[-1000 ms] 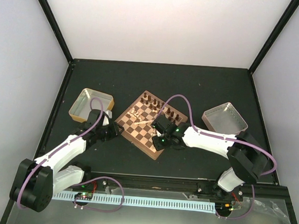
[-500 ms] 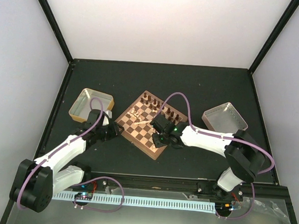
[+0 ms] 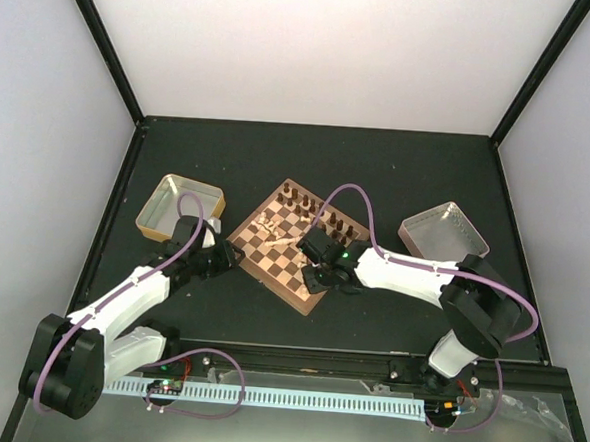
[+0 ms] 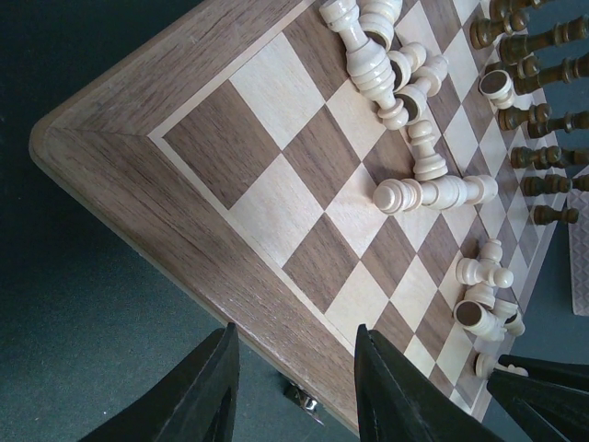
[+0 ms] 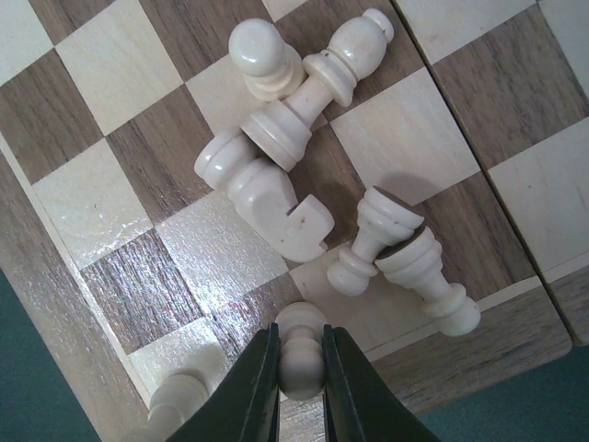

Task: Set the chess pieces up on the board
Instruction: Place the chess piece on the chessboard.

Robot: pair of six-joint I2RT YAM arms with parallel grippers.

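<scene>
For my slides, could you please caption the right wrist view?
Right gripper pinches a round-headed cream wooden piece beside toppled cream pieces on the checked wooden board.

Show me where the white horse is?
Right wrist view: the white horse lies tipped over on the board, just above the right tool gripping a pawn.

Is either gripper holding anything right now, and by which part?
The right gripper pinches a pale pawn by its rounded head, at the edge of the board. The left gripper is open over the board's corner, holding nothing.
</scene>
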